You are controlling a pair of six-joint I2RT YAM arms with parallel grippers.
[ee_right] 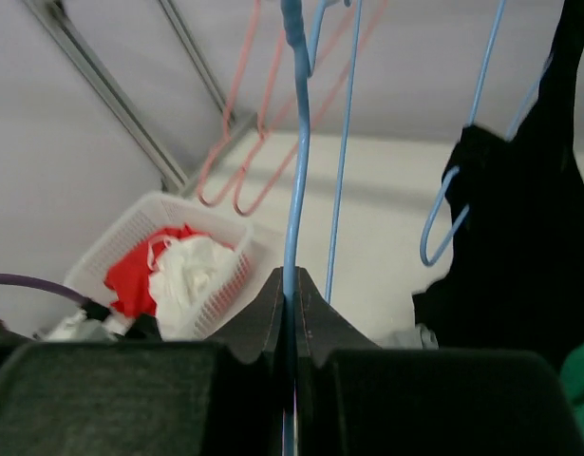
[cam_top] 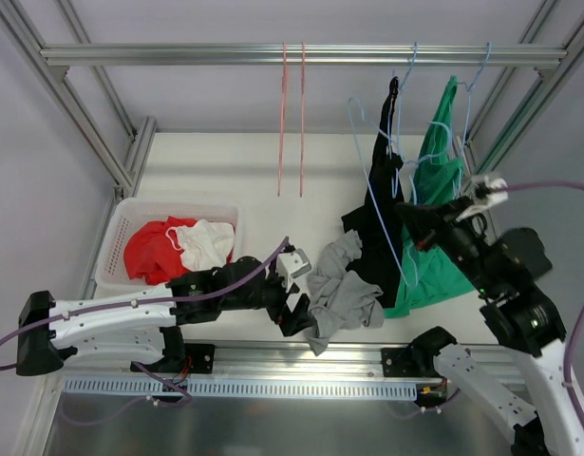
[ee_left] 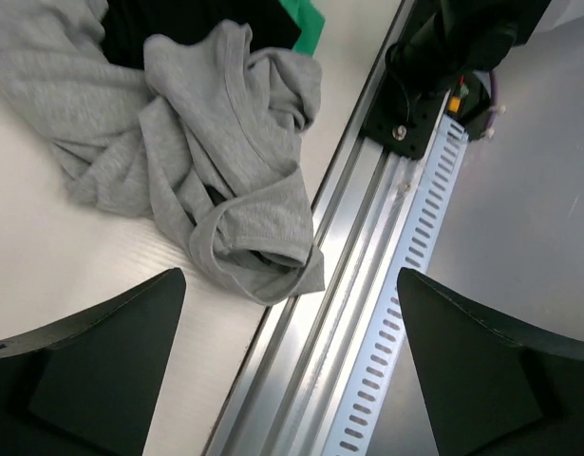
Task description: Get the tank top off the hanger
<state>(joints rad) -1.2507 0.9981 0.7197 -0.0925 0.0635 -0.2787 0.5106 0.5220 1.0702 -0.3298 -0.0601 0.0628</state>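
A black tank top (cam_top: 379, 204) hangs from a light blue wire hanger (cam_top: 370, 185) on the top bar, its lower part draped on the table. My right gripper (cam_top: 417, 224) is shut on the blue hanger's wire (ee_right: 296, 161), with the black top (ee_right: 519, 237) just beyond it. A grey tank top (cam_top: 344, 290) lies crumpled on the table, off any hanger. My left gripper (cam_top: 296, 313) is open and empty just left of the grey top (ee_left: 216, 142), low over the table's front edge, fingers (ee_left: 92, 370) wide apart.
A green garment (cam_top: 434, 266) hangs on another blue hanger at the right. Two pink hangers (cam_top: 292, 114) hang empty from the bar. A white basket (cam_top: 116, 237) with red and white clothes stands at the left. The aluminium front rail (ee_left: 367, 313) lies under my left gripper.
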